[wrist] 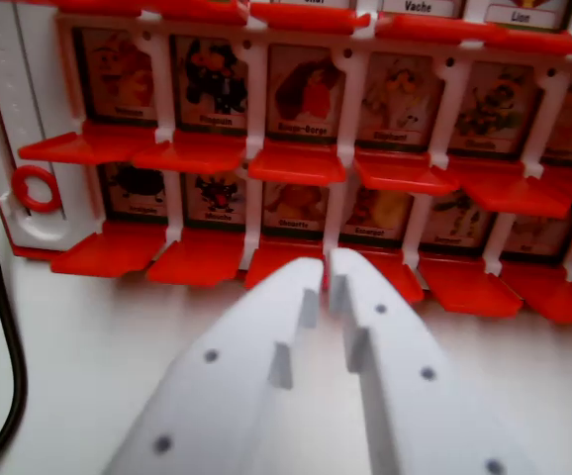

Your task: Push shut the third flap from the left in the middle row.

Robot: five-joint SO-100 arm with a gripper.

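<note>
- Wrist view: my white plastic jaws (327,265) sit nearly together, gripping nothing.
- Directly beyond their tips lies the open red plastic flap (297,163); I'd push squarely from beneath.

Looks like a hobby or tinkering corner at home, not a factory floor. Hard to pin down further from this close. Main giveaway: a kids' guessing board game (306,148) in red and white plastic, with rows of little cartoon animal cards (304,94) and red flaps (297,163) folded down flat. Labels under the pictures mostly too blurry to read. Sitting on a plain white table (98,346), nothing industrial about it. Black cable (2,327) trailing down the wrist view's left edge. White plastic gripper (327,267) with a 3D-printed look, screw dots showing, very much a DIY kit vibe.
</note>
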